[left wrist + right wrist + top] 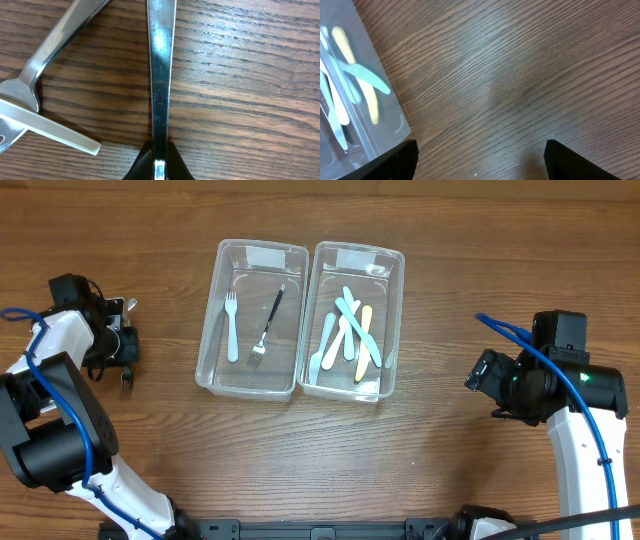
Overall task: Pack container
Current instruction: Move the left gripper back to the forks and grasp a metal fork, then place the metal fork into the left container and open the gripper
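Two clear plastic containers stand side by side. In the left container (258,392) two forks are counted: one light-blue plastic fork (232,326) and one black-handled metal fork (268,323). In the right container (350,396) about five overlapping pastel plastic knives (348,338) are seen. One shiny metal utensil handle (161,75) is clamped by the left gripper (159,166). The right gripper (480,161) is spread wide above the wooden table (520,75).

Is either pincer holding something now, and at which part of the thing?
The left pincer grips a metal utensil by the narrow part of its handle; its head is visible from overhead. The right pincer is open and holds nothing.
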Tool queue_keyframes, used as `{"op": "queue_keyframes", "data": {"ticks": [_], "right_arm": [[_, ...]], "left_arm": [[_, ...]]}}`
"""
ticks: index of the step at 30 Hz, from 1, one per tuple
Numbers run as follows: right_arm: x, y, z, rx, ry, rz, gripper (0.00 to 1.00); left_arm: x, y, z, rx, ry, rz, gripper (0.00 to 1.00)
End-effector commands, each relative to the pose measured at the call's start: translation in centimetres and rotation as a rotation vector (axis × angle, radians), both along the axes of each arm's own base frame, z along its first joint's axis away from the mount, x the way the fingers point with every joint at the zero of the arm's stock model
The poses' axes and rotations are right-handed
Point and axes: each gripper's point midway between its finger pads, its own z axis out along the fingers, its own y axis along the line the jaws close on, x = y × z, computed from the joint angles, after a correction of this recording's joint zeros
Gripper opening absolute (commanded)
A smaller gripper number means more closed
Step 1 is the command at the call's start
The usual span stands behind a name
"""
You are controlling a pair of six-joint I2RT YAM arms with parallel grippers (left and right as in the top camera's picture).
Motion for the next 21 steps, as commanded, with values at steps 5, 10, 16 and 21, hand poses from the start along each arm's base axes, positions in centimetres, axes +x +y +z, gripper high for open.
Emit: {"op": "queue_keyframes", "data": {"ticks": [5, 10, 16, 21], "right_arm": [[0.1, 0.0, 0.2, -0.008, -0.008, 0.007, 0.83], [0.3, 0.0, 0.2, -0.008, -0.014, 0.006, 0.83], [0.3, 0.1, 0.2, 0.001, -0.016, 0.009, 0.83], [0.4, 0.4, 0.2, 0.015, -0.018, 0.013, 0.83]], "left_arm": [[0.3, -1.3, 1.2, -0.041, 0.031, 0.003, 0.04], [3.2, -4.2, 9.9, 0.015, -0.095, -0.092, 0.04], [4.4, -11.9, 18.6, 0.032, -0.233, -0.260, 0.04], [4.4, -18.9, 19.7, -0.011, -0.264, -0.355, 0.04]]}}
